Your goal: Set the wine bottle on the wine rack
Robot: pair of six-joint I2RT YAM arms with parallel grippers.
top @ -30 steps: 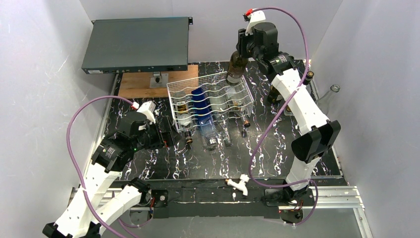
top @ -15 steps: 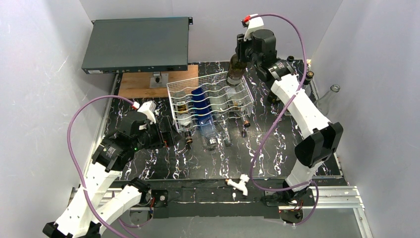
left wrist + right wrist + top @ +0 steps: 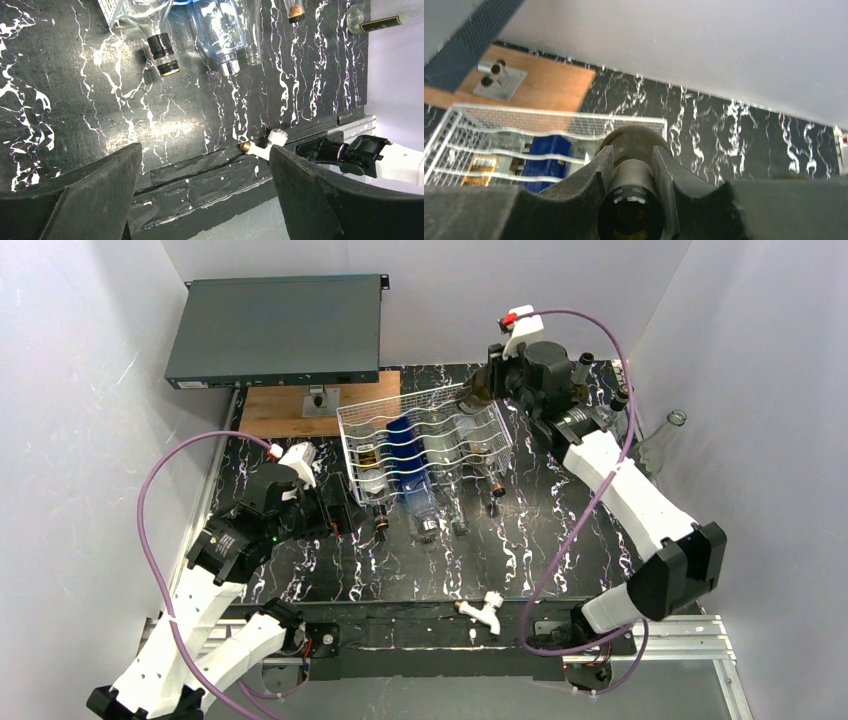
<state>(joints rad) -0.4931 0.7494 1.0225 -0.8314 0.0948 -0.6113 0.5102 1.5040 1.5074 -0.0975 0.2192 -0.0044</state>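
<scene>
Change | we logged the right gripper [image 3: 634, 172], closed on the neck of the wine bottle [image 3: 479, 390], tipping it from upright to slanted at upper centre of the top view, by the upper right corner of the wine rack [image 3: 400, 400] | left gripper [image 3: 204, 155] gaped wide, empty | we judged racking near, not done.

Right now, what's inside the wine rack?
The rack holds a blue bottle and several others, necks poking out the near side. Its far right corner is partly covered by the right gripper and its dark bottle.
</scene>
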